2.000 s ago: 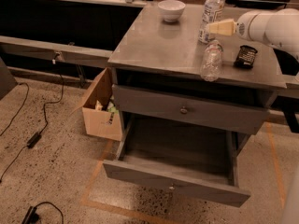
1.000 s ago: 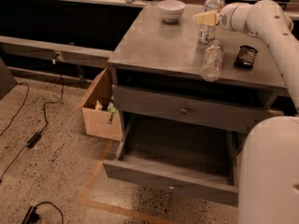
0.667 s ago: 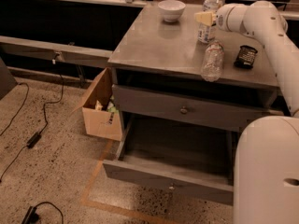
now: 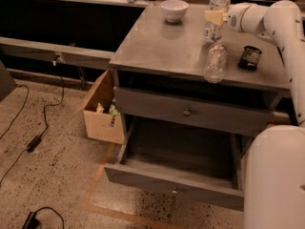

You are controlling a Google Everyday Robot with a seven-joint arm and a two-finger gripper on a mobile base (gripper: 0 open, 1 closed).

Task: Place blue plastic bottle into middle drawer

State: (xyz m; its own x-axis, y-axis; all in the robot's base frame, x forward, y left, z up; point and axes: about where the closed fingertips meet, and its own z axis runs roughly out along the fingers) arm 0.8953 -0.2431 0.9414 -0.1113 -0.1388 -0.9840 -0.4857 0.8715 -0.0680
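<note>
The blue plastic bottle (image 4: 217, 8) stands upright on the far right of the grey cabinet top (image 4: 167, 46). It is clear, with a white cap and a blue-and-white label. My gripper (image 4: 215, 17) reaches in from the right and is shut on the bottle's body at label height, with one yellowish finger (image 4: 212, 17) across its front. The middle drawer (image 4: 157, 179) is pulled out below, its long tray empty and a small knob on its narrow front panel.
A smaller clear bottle (image 4: 215, 63) lies on the top just in front of the held bottle. A black object (image 4: 249, 57) sits to its right, and a white bowl (image 4: 174, 9) at the back. The upper drawer (image 4: 190, 112) is closed. A cardboard box (image 4: 102, 111) stands left of the cabinet. My arm (image 4: 276, 175) fills the lower right.
My gripper moved left from beside the bottle to around its body at label height. My arm swung into the lower right of the view. The bottle still stands in place.
</note>
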